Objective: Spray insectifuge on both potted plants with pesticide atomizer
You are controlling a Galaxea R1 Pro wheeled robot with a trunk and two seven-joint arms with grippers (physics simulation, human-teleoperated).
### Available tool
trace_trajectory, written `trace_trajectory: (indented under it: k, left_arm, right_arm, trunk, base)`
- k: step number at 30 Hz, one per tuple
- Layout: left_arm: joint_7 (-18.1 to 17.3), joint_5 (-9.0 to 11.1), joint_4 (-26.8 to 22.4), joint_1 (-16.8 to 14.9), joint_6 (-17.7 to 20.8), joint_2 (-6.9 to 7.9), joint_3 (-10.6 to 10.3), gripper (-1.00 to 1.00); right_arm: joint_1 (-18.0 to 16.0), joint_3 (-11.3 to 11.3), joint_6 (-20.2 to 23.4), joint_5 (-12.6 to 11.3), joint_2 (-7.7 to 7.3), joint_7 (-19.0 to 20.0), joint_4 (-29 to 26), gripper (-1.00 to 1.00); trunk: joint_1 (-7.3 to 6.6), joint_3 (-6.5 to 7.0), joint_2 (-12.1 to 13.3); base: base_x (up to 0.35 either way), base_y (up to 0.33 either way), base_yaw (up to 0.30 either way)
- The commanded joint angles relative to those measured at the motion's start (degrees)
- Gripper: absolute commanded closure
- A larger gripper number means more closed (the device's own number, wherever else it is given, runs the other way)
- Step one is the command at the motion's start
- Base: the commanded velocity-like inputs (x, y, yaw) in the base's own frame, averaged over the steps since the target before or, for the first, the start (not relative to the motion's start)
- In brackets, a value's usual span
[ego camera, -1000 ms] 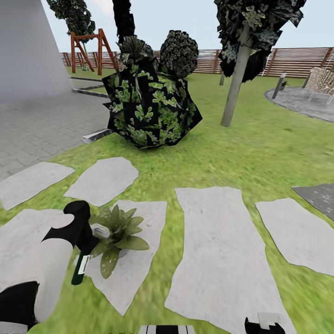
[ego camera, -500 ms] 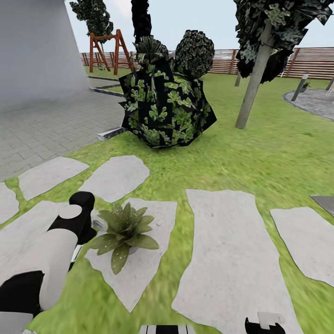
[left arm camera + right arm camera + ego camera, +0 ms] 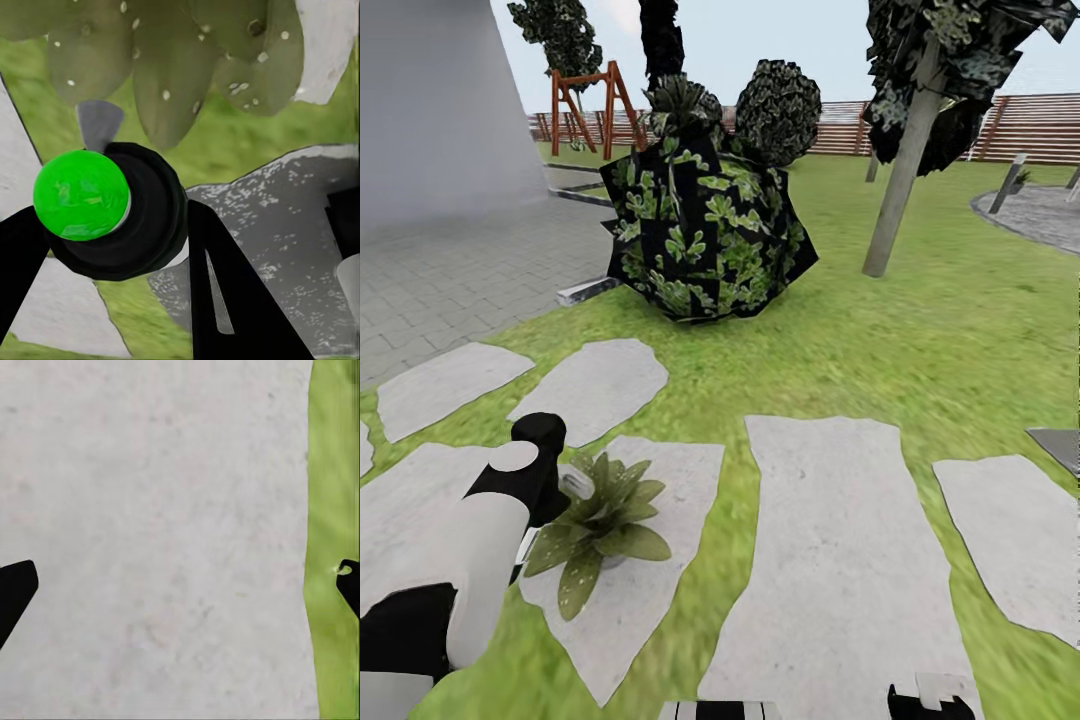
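My left gripper (image 3: 546, 488) is shut on the pesticide atomizer (image 3: 575, 486), right beside one potted plant (image 3: 598, 517) that stands on a stepping stone (image 3: 635, 590). The left wrist view has the atomizer (image 3: 120, 214) as a dark round body with a bright green cap between my two black fingers (image 3: 217, 292). Its grey nozzle (image 3: 97, 124) points at the plant's leaves (image 3: 172, 67), which carry white specks. My right gripper (image 3: 180, 585) hangs open over a bare stone, low at the picture's front edge (image 3: 930, 697). The second potted plant is out of view.
A big dark leafy bush (image 3: 705, 230) stands on the lawn ahead, a tree trunk (image 3: 900, 165) to its right. Grey paving (image 3: 450, 260) and a pale wall (image 3: 430, 100) lie to the left. A slat fence (image 3: 1040, 130) and a swing frame (image 3: 585, 100) close the back.
The whole picture has shifted, so the camera moved. The left gripper has kept the atomizer beside the plant. Less of the bottle shows below the hand than a second ago.
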Motion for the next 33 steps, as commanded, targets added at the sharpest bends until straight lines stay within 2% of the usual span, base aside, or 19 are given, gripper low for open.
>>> trace_trajectory:
  k: [1,5,22,29,33]
  left_arm:
    - [-0.6,-0.6,0.0,0.0,0.6,-0.01,0.2,1.0]
    - [-0.6,-0.6,-0.1,0.0,0.6,0.02,0.1,1.0]
    - [-0.6,-0.8,-0.1,0.7,0.6,0.27,-0.2,1.0]
    - [-0.6,-0.9,-0.1,1.1,0.7,0.61,-0.3,1.0]
    - [-0.6,-1.0,-0.1,1.3,1.0,0.74,-0.2,1.0]
  right_arm:
    - [0.0,-0.5,-0.2,0.6,0.03,-0.1,0.1,-1.0]
    - [0.0,-0.5,-0.2,0.6,0.05,-0.1,0.1,-1.0]
    - [0.0,-0.5,-0.2,0.6,0.05,-0.1,0.1,-1.0]
    - [0.0,-0.5,-0.2,0.6,0.05,-0.1,0.1,-1.0]
    - [0.0,-0.5,-0.2,0.6,0.05,-0.1,0.1,-1.0]
  trunk:
    - [-0.01,-0.05,0.0]
    - [-0.01,-0.05,0.0]
    - [-0.01,-0.05,0.0]
    - [-0.01,-0.05,0.0]
    - [-0.01,-0.05,0.0]
  base:
    - [0.002,-0.289,0.024]
    - [0.001,-0.29,0.144]
    - [-0.001,-0.29,0.274]
    - [-0.152,-0.25,0.271]
    - [-0.15,-0.233,0.062]
